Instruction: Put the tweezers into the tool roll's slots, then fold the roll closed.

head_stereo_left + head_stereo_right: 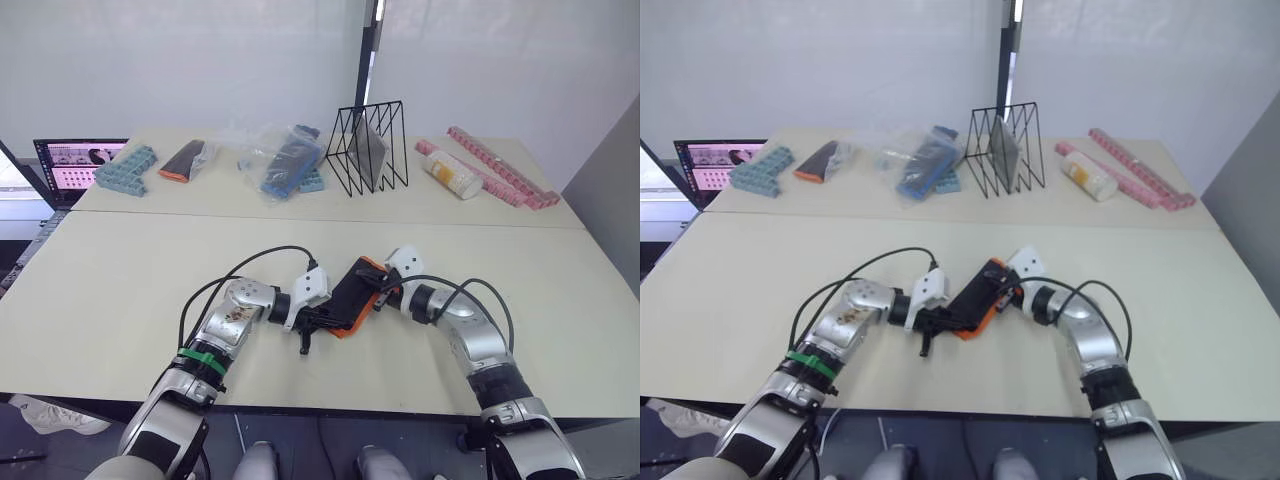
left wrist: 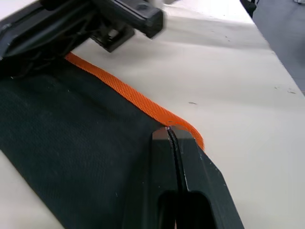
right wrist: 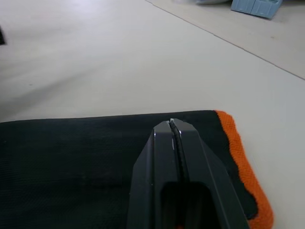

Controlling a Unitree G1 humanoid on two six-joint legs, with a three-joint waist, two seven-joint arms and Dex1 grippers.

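The tool roll [image 1: 352, 295], black fabric with orange edge trim, is folded over and held between my two grippers, near the middle of the front table. My left gripper [image 1: 322, 318] is at its left end; in the left wrist view its fingers [image 2: 164, 157] are shut over the black fabric [image 2: 71, 133], with their tips at the orange trim [image 2: 138, 100]. At the right end is my right gripper [image 1: 378, 290]. Its fingers [image 3: 164, 152] are shut on the roll [image 3: 71, 157] near the orange corner [image 3: 238, 148]. The tweezers are hidden.
On the far table stand a black wire rack [image 1: 368, 148], clear bags of blue items [image 1: 285, 160], teal boxes [image 1: 127, 170], a black-and-orange pouch [image 1: 185, 160], a cylinder [image 1: 452, 175] and pink strips [image 1: 500, 165]. A screen [image 1: 75, 165] sits at the far left.
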